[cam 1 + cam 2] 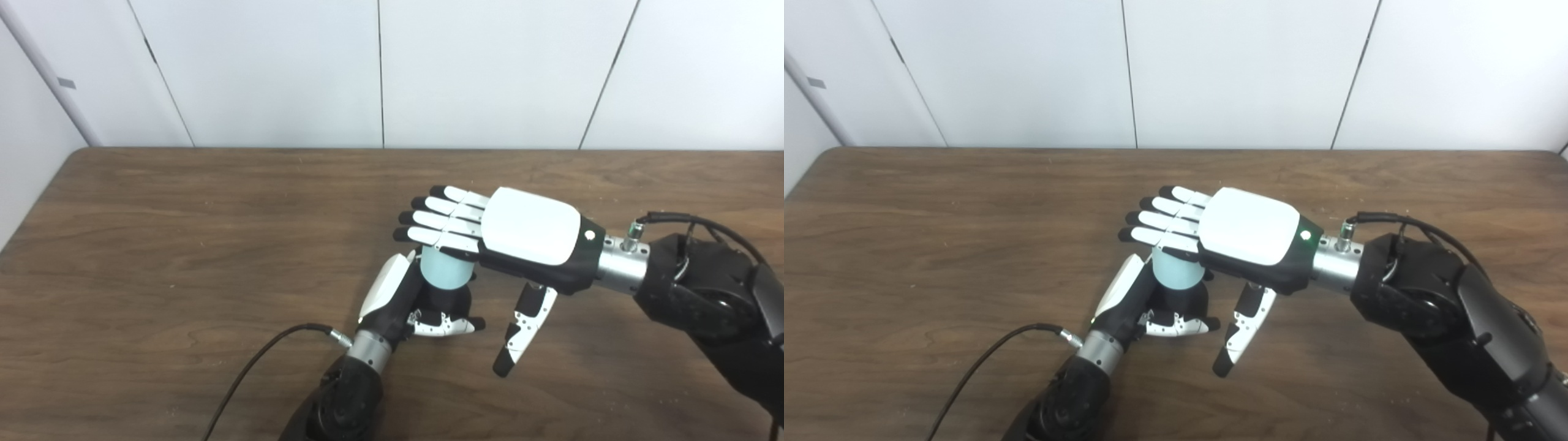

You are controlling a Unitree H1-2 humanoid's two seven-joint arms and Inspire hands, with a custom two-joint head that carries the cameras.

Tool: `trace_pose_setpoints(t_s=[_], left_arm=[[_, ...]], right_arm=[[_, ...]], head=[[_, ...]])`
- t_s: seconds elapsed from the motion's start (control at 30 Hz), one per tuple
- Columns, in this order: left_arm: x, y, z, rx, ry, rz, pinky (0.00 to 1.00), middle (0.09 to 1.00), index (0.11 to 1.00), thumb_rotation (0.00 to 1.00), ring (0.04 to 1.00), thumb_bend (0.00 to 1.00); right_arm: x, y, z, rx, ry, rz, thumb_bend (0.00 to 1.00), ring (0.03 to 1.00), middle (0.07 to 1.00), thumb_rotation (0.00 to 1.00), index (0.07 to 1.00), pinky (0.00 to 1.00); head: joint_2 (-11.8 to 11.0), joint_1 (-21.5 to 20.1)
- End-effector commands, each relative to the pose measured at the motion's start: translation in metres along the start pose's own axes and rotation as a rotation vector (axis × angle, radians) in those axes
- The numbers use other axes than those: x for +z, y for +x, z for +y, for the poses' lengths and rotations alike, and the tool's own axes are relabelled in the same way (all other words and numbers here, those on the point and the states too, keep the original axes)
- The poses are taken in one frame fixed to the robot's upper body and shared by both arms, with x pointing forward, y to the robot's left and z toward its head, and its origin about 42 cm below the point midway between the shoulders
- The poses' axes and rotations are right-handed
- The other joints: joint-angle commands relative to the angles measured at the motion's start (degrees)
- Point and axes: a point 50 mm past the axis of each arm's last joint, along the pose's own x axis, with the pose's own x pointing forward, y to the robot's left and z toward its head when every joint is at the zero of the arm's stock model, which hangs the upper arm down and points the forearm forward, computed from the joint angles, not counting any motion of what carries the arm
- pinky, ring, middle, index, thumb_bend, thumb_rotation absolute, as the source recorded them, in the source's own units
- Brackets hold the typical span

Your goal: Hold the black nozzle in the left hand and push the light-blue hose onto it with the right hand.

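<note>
The left hand (404, 300) is clamped around the black nozzle (444, 300). The light-blue hose (446, 269) sits on it, under the flat, extended fingers (438, 220) of the right hand (520, 236), which grip nothing. Risk: off-axis pressure may tilt the hose and jam it.

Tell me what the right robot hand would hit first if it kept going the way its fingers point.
Probably nothing: the right robot hand points left over bare table. The hose sits beneath it.

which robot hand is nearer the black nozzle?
Left. The left robot hand is wrapped around the black nozzle; the right robot hand lies flat above, on the light-blue hose.
</note>
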Motion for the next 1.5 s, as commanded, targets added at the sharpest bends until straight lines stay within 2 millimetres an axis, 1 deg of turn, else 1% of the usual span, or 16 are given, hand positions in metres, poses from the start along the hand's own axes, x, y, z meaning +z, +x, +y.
trace_pose_setpoints(t_s=[0.0,0.33,0.43,0.73,1.1,1.2,1.33,1.47], left_arm=[[-0.007,-0.005,-0.005,-0.034,0.000,0.042,1.00,0.792,0.492,0.07,0.884,0.51],[-0.007,-0.005,-0.005,-0.035,0.014,0.041,1.00,0.791,0.493,0.07,0.886,0.51],[-0.007,-0.005,-0.005,-0.038,0.021,0.040,1.00,0.796,0.495,0.07,0.883,0.51],[-0.008,-0.003,-0.005,-0.042,0.036,0.043,1.00,0.795,0.494,0.07,0.873,0.51],[-0.007,-0.004,-0.004,-0.045,0.045,0.044,1.00,0.787,0.492,0.07,0.871,0.51],[-0.009,-0.005,-0.005,-0.044,0.049,0.048,1.00,0.794,0.495,0.07,0.878,0.51],[-0.008,-0.006,-0.006,-0.042,0.057,0.057,1.00,0.830,0.496,0.07,0.899,0.51],[-0.006,-0.006,-0.006,-0.035,0.070,0.058,1.00,0.809,0.495,0.07,0.854,0.51]], right_arm=[[0.010,-0.003,0.035,0.196,0.034,-0.026,0.90,1.000,1.000,0.67,1.000,1.00],[0.009,-0.006,0.038,0.185,-0.045,-0.034,0.90,1.000,1.000,0.67,1.000,1.00],[0.010,-0.006,0.037,0.185,-0.099,-0.040,0.89,1.000,1.000,0.67,1.000,1.00],[0.011,-0.006,0.034,0.196,-0.186,-0.051,0.88,1.000,1.000,0.67,1.000,1.00],[0.011,-0.006,0.034,0.181,-0.149,-0.058,0.88,1.000,1.000,0.68,1.000,1.00],[0.010,-0.007,0.032,0.150,-0.137,-0.050,0.89,1.000,1.000,0.68,1.000,1.00],[0.010,-0.008,0.028,0.076,-0.129,-0.037,0.90,1.000,1.000,0.68,1.000,1.00],[0.011,-0.010,0.028,-0.028,-0.120,-0.023,0.92,1.000,1.000,0.68,1.000,1.00]], head=[[0.00,0.05],[0.12,0.05],[0.14,0.02],[0.15,0.00],[0.13,0.02],[0.08,-0.03],[0.00,-0.13],[-0.04,-0.10]])
